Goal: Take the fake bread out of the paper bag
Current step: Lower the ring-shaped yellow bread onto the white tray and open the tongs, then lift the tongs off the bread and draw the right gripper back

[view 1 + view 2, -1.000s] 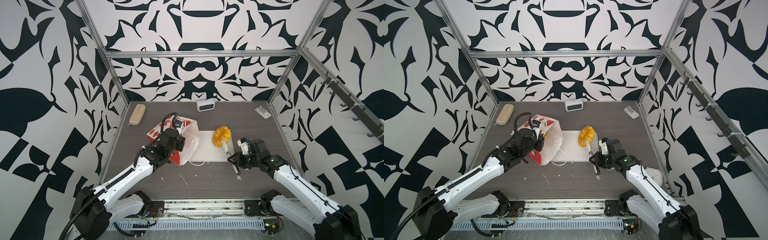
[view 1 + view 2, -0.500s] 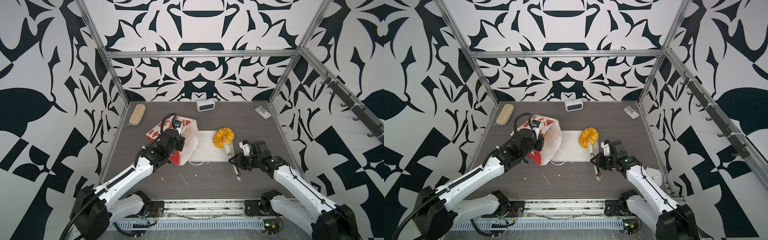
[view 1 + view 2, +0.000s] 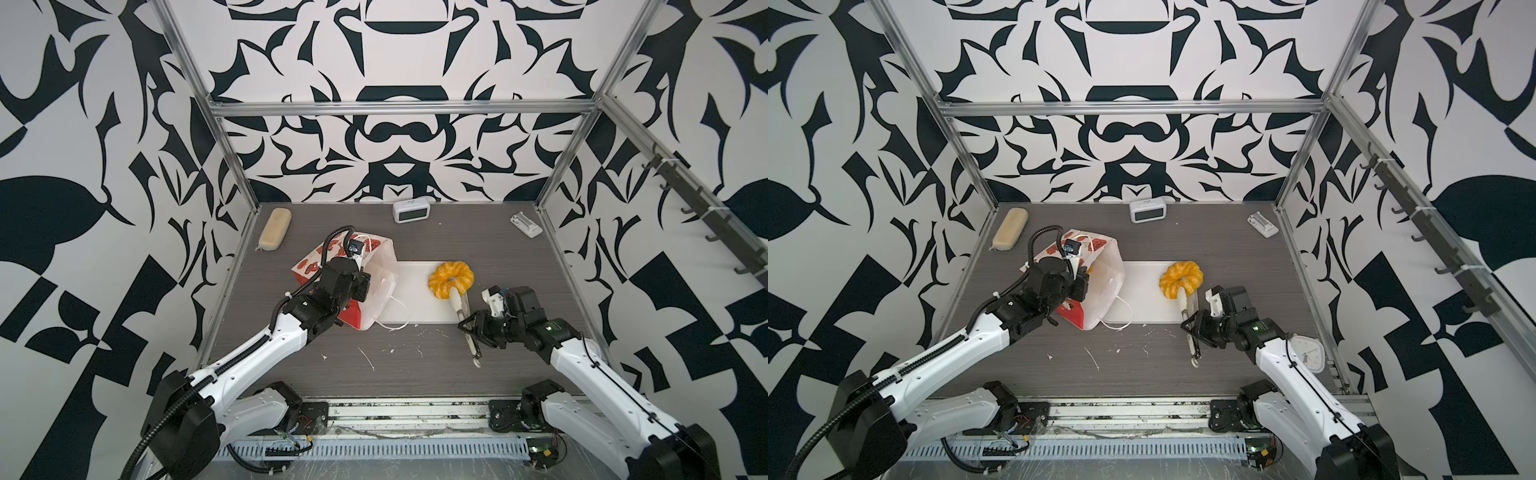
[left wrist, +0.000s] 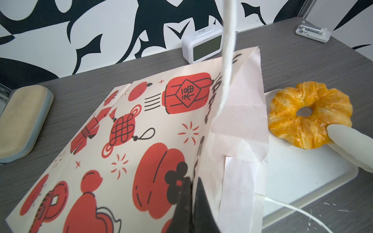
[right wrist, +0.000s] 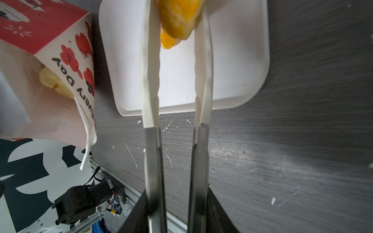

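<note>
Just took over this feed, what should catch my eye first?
A golden ring pastry sits on the white tray, between the tips of tongs held by the right gripper. Beside the tray, the red-and-white paper bag lies tipped over, the left gripper clamped on its rim, with a pale roll inside.

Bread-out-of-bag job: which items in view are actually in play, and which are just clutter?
In play: paper bag; ring bread; pale roll inside the bag; tongs; white tray.
Lying about: tan case; clock; white stand; white dial device.
</note>
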`<action>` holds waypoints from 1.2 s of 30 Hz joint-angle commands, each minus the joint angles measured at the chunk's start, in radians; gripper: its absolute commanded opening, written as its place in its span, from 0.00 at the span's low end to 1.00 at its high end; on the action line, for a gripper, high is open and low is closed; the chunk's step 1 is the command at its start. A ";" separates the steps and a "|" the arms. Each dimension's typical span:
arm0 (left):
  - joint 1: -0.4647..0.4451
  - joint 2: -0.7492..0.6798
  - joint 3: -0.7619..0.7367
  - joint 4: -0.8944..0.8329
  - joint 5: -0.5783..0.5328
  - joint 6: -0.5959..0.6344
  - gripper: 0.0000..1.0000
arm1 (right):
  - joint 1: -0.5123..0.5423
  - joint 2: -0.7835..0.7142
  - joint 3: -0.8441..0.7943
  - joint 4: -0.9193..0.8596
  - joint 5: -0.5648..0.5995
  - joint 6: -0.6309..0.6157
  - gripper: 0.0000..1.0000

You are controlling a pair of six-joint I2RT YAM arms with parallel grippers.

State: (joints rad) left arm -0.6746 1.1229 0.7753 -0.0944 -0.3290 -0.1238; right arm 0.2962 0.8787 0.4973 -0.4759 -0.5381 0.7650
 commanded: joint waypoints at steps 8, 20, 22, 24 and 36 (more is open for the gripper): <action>0.000 0.003 -0.010 0.044 -0.005 -0.011 0.00 | -0.003 -0.054 0.043 -0.099 -0.014 0.019 0.44; 0.000 0.019 -0.014 0.069 0.000 -0.009 0.00 | -0.003 -0.148 0.079 -0.198 -0.034 0.009 0.45; 0.000 0.016 -0.015 0.069 -0.001 -0.009 0.00 | -0.003 -0.159 0.109 -0.234 -0.025 -0.009 0.44; 0.000 0.014 -0.019 0.067 -0.004 -0.007 0.00 | -0.003 -0.159 0.140 -0.270 -0.034 -0.031 0.44; 0.000 0.003 -0.028 0.067 -0.009 -0.006 0.00 | -0.003 -0.134 0.312 -0.469 0.327 -0.191 0.18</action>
State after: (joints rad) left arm -0.6746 1.1389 0.7605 -0.0631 -0.3294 -0.1230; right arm 0.2958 0.7345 0.7486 -0.8963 -0.3664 0.6483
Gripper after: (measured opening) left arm 0.053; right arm 0.231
